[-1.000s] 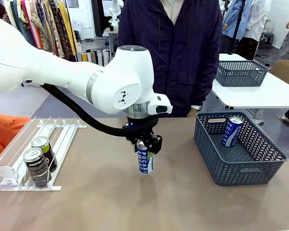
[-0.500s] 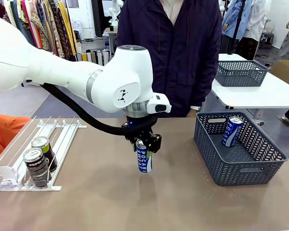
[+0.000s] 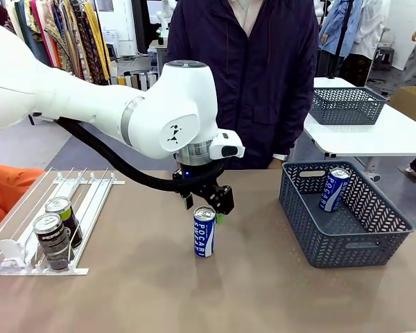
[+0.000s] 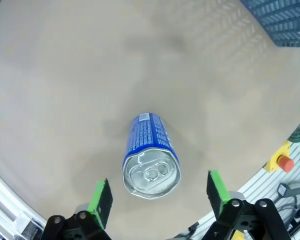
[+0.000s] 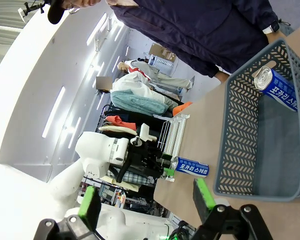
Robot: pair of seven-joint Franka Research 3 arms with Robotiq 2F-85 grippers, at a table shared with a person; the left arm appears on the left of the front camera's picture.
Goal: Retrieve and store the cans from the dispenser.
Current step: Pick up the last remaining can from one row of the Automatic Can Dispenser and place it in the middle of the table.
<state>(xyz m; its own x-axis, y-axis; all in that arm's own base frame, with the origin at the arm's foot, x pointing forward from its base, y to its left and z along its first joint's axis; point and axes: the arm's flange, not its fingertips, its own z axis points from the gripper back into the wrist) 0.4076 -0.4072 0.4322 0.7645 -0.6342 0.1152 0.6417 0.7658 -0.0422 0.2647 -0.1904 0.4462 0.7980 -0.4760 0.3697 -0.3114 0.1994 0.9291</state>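
left gripper [image 3: 206, 205] has let go since the earlier frame: it was clamped on the blue-and-white can [image 3: 204, 232] a second ago, now the jaws stand wide and have risen a bit, holding nothing. can now stands upright and free on the table [image 3: 159, 291], near mid-table. arm has shifted slightly, rest of the scene unchanged.

surface: plain tan tabletop. dispenser [image 3: 100, 187] at the robot's left edge, white rails, two black cans in its lanes, front one [image 3: 52, 241] and one behind with yellow-green markings [image 3: 64, 220]. dark grey mesh basket [image 3: 347, 243] at the right, a second blue-and-white can [image 3: 334, 189] leaning inside it. person [image 3: 263, 69] in a dark jacket stands at the far side. room behind: clothes rack [image 3: 62, 35], a white side table [image 3: 374, 135] with another grey basket [image 3: 347, 104].

left wrist view: can top sits between the two green pads [image 4: 101, 192], a clear gap on each side, no contact; fingertips are level with or just above the rim, can body drops away below them.

right gripper [image 5: 146, 197] is spread open with nothing in it, held off to the side, looking across at the basket and the standing can.
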